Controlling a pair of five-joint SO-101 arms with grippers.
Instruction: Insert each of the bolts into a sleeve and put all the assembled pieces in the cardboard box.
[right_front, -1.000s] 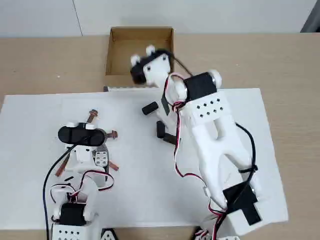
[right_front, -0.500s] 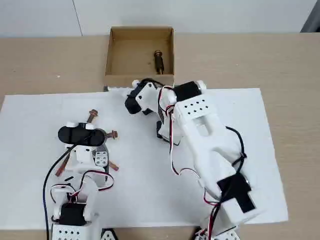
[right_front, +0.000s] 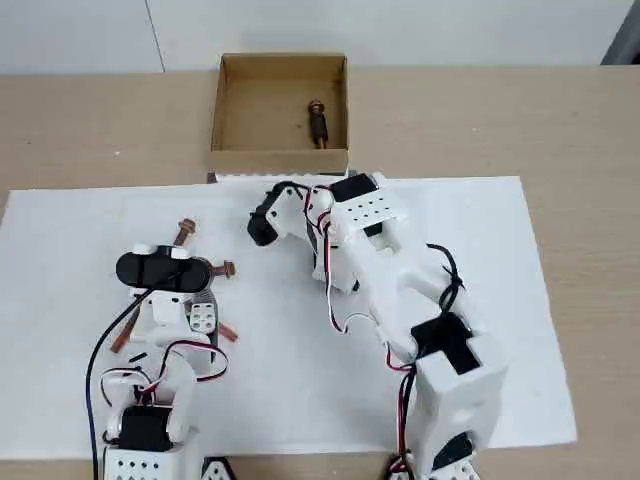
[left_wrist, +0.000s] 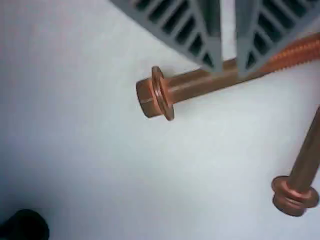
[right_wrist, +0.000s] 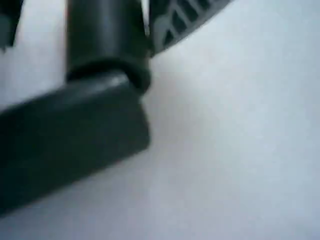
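An assembled bolt and sleeve (right_front: 318, 122) lies in the cardboard box (right_front: 232, 110) at the back. My right gripper (right_front: 298, 213) is low over the white paper just in front of the box. Its view shows a black sleeve (right_wrist: 105, 40) right beside one grey finger (right_wrist: 185, 20), with another black sleeve (right_wrist: 70, 150) lying against it. My left gripper (left_wrist: 228, 65) is at the paper's left side, its fingers (left_wrist: 200, 30) nearly together above the shaft of a copper bolt (left_wrist: 175, 92). A second bolt (left_wrist: 297, 192) lies close by.
The white paper sheet (right_front: 80, 250) covers most of the wooden table. Loose bolts lie around the left arm (right_front: 185, 232) (right_front: 228, 332) (right_front: 122, 338). The right arm's body crosses the middle of the sheet, hiding what lies under it.
The right arm drew back from over the box down to the paper, leaving the assembled piece inside the box. The left arm has stayed still.
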